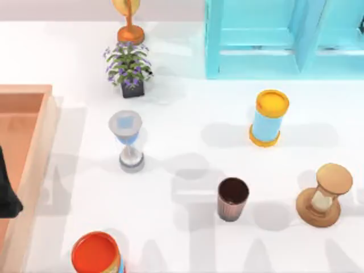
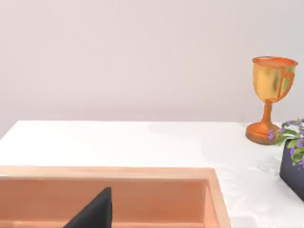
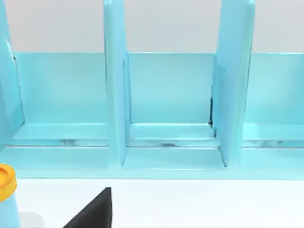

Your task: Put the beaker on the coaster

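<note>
The beaker (image 1: 232,198), a small dark brown ribbed cup with a near-black inside, stands upright on the white table right of centre, toward the front. Nothing touches it. The coaster is out of view. My left arm (image 1: 7,190) is parked at the table's far left edge, over the wooden tray, far from the beaker. A dark part of my left gripper (image 2: 95,213) shows in the left wrist view above the tray's inside. The right wrist view has a dark part of my right gripper (image 3: 95,211) facing the blue shelf.
A wooden tray (image 1: 28,96) lies at the left. A grey hourglass (image 1: 129,141), a wooden hourglass (image 1: 325,194), a light-blue cylinder with yellow ends (image 1: 268,118) and an orange-topped can (image 1: 95,253) stand around. A flower pot (image 1: 128,69), a gold goblet (image 2: 271,97) and a blue shelf (image 3: 171,109) line the back.
</note>
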`<state>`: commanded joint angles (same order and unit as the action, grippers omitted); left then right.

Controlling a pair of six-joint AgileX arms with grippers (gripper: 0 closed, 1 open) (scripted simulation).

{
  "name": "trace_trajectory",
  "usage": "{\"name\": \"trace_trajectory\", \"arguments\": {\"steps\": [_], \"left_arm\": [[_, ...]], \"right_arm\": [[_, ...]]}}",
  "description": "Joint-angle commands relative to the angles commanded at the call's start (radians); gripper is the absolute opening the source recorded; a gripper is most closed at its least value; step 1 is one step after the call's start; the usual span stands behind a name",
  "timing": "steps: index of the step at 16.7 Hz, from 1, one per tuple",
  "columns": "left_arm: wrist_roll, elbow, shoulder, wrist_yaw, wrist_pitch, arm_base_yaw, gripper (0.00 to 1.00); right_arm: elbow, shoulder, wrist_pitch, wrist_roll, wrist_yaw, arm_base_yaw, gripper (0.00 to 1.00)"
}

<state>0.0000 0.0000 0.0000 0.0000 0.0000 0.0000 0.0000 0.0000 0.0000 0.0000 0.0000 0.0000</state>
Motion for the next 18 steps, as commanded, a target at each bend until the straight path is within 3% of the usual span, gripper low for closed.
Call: {"name": "trace_trajectory", "arguments": {"steps": [4, 8, 18], "left_arm": [[0.000, 0.000, 0.000, 0.000, 0.000, 0.000, 1.00], [0.000, 0.000, 0.000, 0.000, 0.000, 0.000, 1.00], [0.000, 0.000, 0.000, 0.000, 0.000, 0.000, 1.00]], "right_arm": [[0.029, 0.029, -0.018, -0.011, 0.000, 0.016, 1.00], [0.183, 0.203, -0.132, -0.075, -0.009, 0.106, 1.00], [0.771, 1.065, -0.778, -0.387, -0.076, 0.499, 1.00]]}}
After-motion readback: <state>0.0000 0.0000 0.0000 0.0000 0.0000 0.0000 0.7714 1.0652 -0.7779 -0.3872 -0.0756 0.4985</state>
